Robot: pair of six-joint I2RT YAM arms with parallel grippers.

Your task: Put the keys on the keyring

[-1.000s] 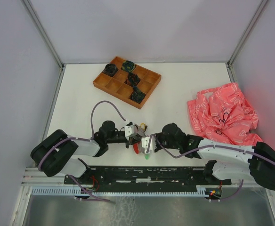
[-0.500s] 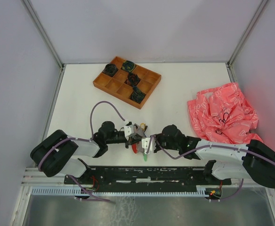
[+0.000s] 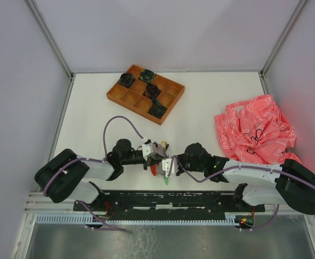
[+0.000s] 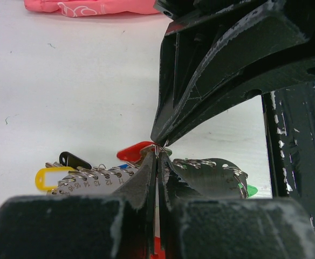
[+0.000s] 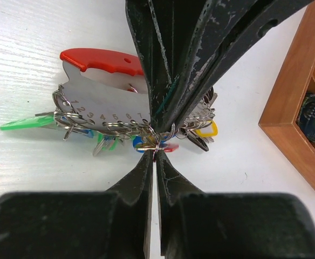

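The keyring (image 5: 101, 58) is held up above the white table near the front edge. It has a red curved handle and a grey numbered metal plate (image 5: 98, 105) fringed with small wire rings. It also shows in the top view (image 3: 156, 168). Keys hang from the rings, with green (image 5: 25, 123), yellow (image 5: 207, 130), blue and red tags. My left gripper (image 3: 153, 158) and right gripper (image 3: 165, 165) meet tip to tip over the keyring. The left gripper (image 4: 157, 154) is shut on a wire ring at the plate's edge. The right gripper (image 5: 155, 154) is shut on a small key ring.
A wooden compartment tray (image 3: 114, 96) with dark coiled bundles (image 3: 156, 109) stands at the back, and its corner shows in the right wrist view (image 5: 303, 108). A crumpled pink cloth (image 3: 254, 129) lies at the right. The black base rail (image 3: 163, 198) runs along the near edge.
The right arm has crept slightly left toward the left gripper. Both grippers stay shut at the keyring.
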